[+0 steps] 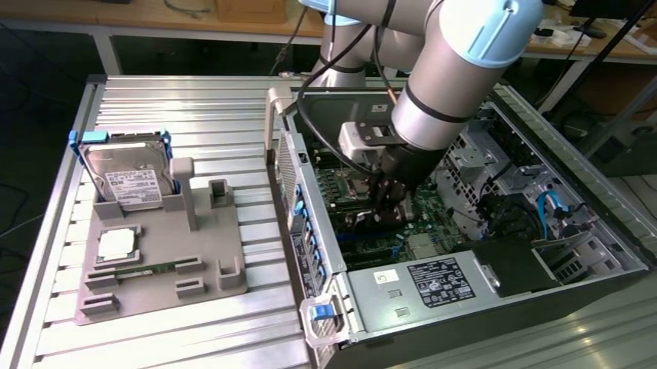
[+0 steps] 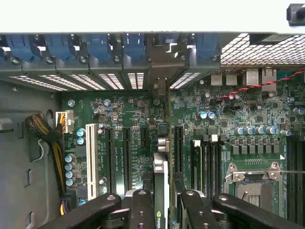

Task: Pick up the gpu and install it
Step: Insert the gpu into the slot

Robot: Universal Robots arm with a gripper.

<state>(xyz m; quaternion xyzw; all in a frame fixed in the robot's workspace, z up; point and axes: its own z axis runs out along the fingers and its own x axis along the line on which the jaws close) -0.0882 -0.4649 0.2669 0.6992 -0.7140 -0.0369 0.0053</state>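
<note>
Above motherboard (image 2: 133, 109), claw (image 2: 165, 198) clamps gpu (image 2: 160, 169) edge-on

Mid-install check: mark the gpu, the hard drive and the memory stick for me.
gpu (image 2: 160, 179): wrist view, on the card's thin edge facing the camera.
hard drive (image 1: 131, 184): exterior view, on its white label.
memory stick (image 1: 138, 270): exterior view, mid-length of the green strip.

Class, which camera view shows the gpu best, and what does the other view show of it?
The wrist view: the gpu stands edge-on, clamped in the gripper, over the motherboard slots. In the exterior view the gripper reaches into the case and mostly hides the card.
</note>
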